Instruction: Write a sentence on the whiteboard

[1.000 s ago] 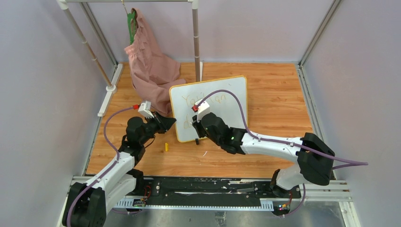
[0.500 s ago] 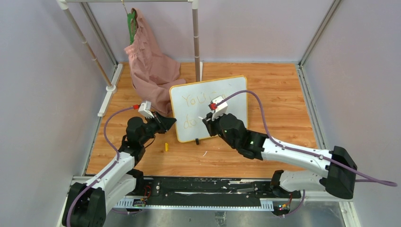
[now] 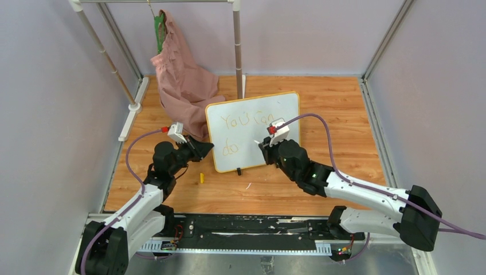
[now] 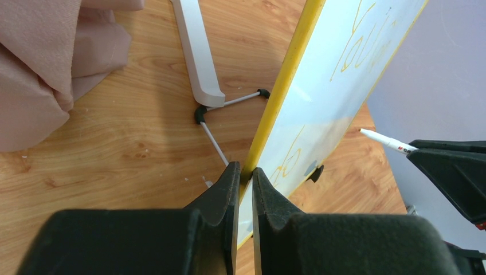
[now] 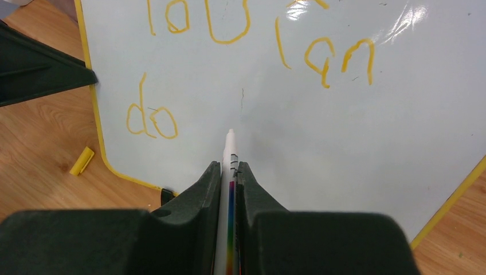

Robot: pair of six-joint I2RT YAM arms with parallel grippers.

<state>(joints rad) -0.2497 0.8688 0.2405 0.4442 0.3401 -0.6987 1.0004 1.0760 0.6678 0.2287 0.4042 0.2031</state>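
Observation:
The whiteboard (image 3: 240, 146) stands tilted on the wooden floor, glossy white in a yellow frame (image 4: 286, 74). Of the sentence, orange-yellow "You can" (image 3: 249, 120) is on the upper line and "do" (image 3: 230, 149) below it. My left gripper (image 3: 207, 148) is shut on the board's left edge (image 4: 243, 175). My right gripper (image 3: 261, 143) is shut on a white marker (image 5: 230, 149). The marker's tip points at bare board to the right of "do" (image 5: 152, 117), with a clear gap to the surface. In the left wrist view the marker (image 4: 384, 140) seems clear of the board.
A yellow marker cap (image 3: 201, 178) lies on the floor by the board's lower left corner. A pink garment (image 3: 180, 74) hangs from a white rack (image 3: 238, 46) behind the board. The rack's foot (image 4: 198, 51) and the board's wire stand (image 4: 215, 137) are behind the board.
My right arm has swung to the right across the board with the marker, uncovering "You can" and "do". The left gripper and the board have stayed still.

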